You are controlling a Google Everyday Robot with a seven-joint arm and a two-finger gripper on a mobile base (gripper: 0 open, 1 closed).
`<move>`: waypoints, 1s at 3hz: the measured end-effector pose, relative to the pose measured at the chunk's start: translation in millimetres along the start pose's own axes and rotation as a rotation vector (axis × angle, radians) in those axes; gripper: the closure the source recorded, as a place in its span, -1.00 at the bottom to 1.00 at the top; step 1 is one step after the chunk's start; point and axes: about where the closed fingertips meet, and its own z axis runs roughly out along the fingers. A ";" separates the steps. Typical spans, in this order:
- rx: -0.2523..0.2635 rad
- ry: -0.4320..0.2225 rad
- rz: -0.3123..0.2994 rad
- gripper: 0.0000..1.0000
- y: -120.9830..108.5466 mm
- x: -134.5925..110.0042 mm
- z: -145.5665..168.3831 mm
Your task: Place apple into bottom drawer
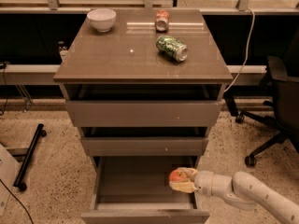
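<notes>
The red-orange apple (177,175) is held in my gripper (181,180), which is shut on it. The white arm reaches in from the lower right. The gripper and apple hang inside the open bottom drawer (140,213), over its right part, just above the floor of the drawer. The drawer is pulled out towards the camera and nothing else shows in it.
On the cabinet top (117,55) stand a white bowl (101,19), a green can on its side (171,47) and a small red can (162,20). The two upper drawers (142,113) are slightly open. An office chair (280,101) stands at the right.
</notes>
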 end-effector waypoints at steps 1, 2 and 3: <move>0.037 -0.005 -0.031 1.00 -3.2 4.8 12.4; 0.040 -0.026 -0.086 1.00 -9.2 14.4 37.4; 0.036 0.002 -0.147 1.00 -20.1 32.9 79.3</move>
